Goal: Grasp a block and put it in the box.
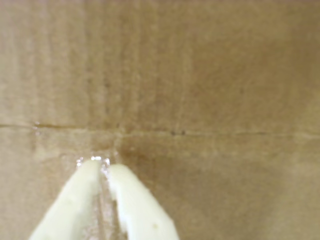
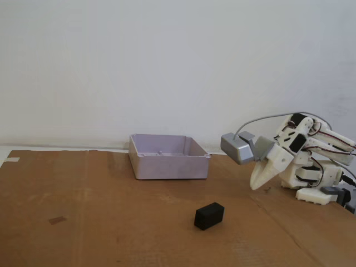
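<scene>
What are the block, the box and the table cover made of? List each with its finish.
Block: matte black, likely plastic or foam; no shine, so uncertain.
Box: pale lilac-grey moulded plastic, smooth satin walls with corner bosses inside.
Table cover: brown corrugated cardboard; the wrist view shows ribbing and a fold crease.
Claw: matte cream plastic, probably printed.

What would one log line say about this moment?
gripper: shut, empty, near arm base | block: on cardboard, untouched | box: empty

brown cardboard sheet (image 2: 111,222), white wall (image 2: 167,67)
</scene>
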Robot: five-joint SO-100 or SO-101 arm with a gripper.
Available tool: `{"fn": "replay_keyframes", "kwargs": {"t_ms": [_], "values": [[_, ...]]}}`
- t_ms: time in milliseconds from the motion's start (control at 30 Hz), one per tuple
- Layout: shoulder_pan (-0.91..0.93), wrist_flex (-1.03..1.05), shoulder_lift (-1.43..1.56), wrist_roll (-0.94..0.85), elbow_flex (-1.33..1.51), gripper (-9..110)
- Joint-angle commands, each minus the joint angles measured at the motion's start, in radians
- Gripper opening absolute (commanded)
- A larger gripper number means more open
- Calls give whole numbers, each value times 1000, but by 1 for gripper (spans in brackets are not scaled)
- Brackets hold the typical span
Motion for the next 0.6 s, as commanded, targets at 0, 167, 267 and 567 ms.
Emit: {"fn": "replay_keyframes", "kwargs": {"t_ms": [0,167,267,567], "values": [[-3,-54,3,15,-9,0],[-3,-101,-94,15,-63,0],[-3,-141,-141,15,-98,0],[-5,-276,-259,15,-210,0]]}}
